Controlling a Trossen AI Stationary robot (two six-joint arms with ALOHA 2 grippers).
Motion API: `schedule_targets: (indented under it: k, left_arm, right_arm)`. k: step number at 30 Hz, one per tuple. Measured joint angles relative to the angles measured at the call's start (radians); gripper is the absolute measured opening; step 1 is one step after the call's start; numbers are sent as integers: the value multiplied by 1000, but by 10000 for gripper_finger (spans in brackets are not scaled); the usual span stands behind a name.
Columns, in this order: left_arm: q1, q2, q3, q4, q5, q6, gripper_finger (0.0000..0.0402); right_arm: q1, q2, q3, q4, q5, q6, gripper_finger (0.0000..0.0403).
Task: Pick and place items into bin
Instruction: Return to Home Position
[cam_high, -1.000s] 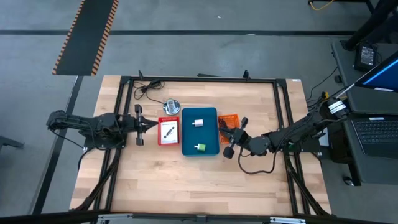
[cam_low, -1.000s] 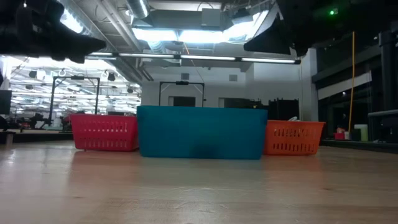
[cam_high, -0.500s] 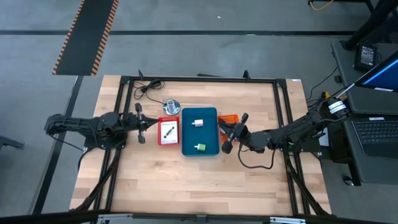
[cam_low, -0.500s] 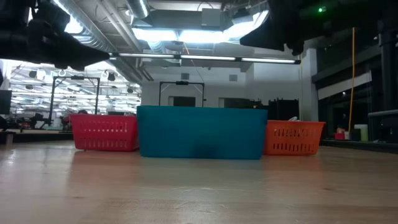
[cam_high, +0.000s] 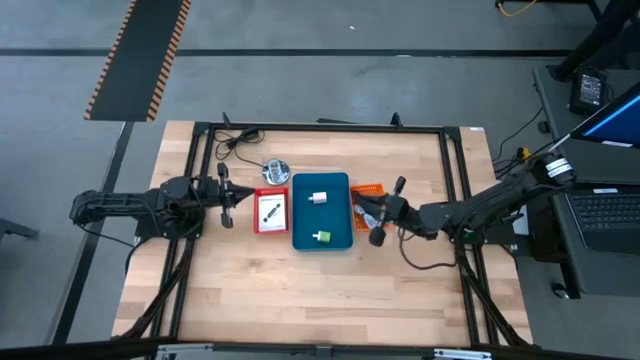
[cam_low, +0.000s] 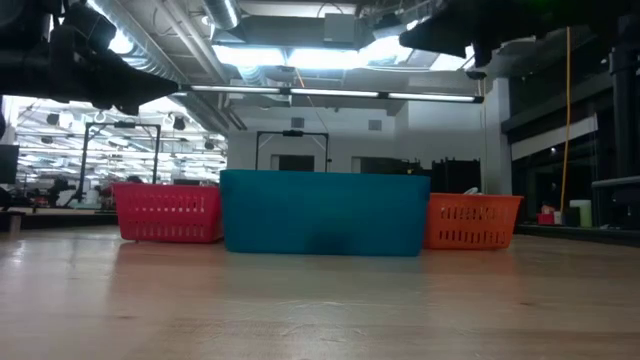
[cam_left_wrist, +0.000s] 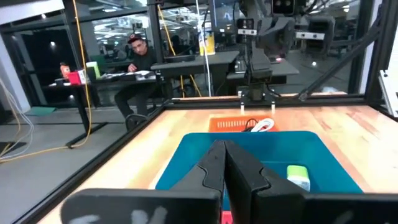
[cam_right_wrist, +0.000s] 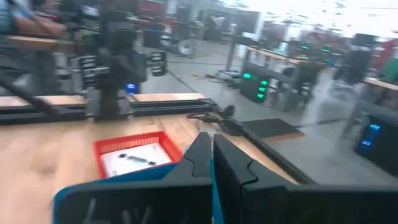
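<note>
White card (cam_high: 270, 210) sits in red bin (cam_high: 257, 227); pale block (cam_high: 319, 197) & green cube (cam_high: 322, 237) in teal bin (cam_high: 300, 218). Orange bin (cam_high: 372, 188) is partly hidden by R gripper (cam_high: 358, 207), cable (cam_left_wrist: 260, 125) hard to read. L gripper (cam_high: 243, 197) is left of red bin. I see both pincers pinched closed, empty.

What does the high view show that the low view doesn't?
Only the high view: what is inside the bins, a white card in the red bin, a pale block and green cube in the blue bin. It also shows the silver round object, the left hand beside the red bin, and the right hand at the orange bin.
Only the low view: the bins' side walls, slotted on red and orange, and the ceiling lights.
Both: three bins in a row on the wooden table.
</note>
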Motion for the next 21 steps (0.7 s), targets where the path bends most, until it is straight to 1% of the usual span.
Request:
schedule_targets:
  k: [3,8,11,13,17,19,21]
  left_arm:
    - [0,0,0,0,0,-17,2]
    - [0,0,0,0,-28,-18,3]
    - [0,0,0,0,-34,-17,2]
    - [0,0,0,0,-35,-18,3]
    - [0,0,0,0,-39,-18,3]
    - [-1,0,0,0,-39,-20,2]
    - [-1,0,0,0,-39,-54,2]
  right_arm:
    - [0,-55,-101,55,-75,22,0]
    - [-1,-163,-317,302,-83,-3,0]
    - [-1,-253,-409,370,-84,-33,0]
    - [-1,-322,-447,379,-84,-57,0]
    - [-1,-441,-479,359,-96,-120,0]
    - [-1,-497,-483,324,-114,-142,0]
    - [-1,-557,-485,245,-115,-142,0]
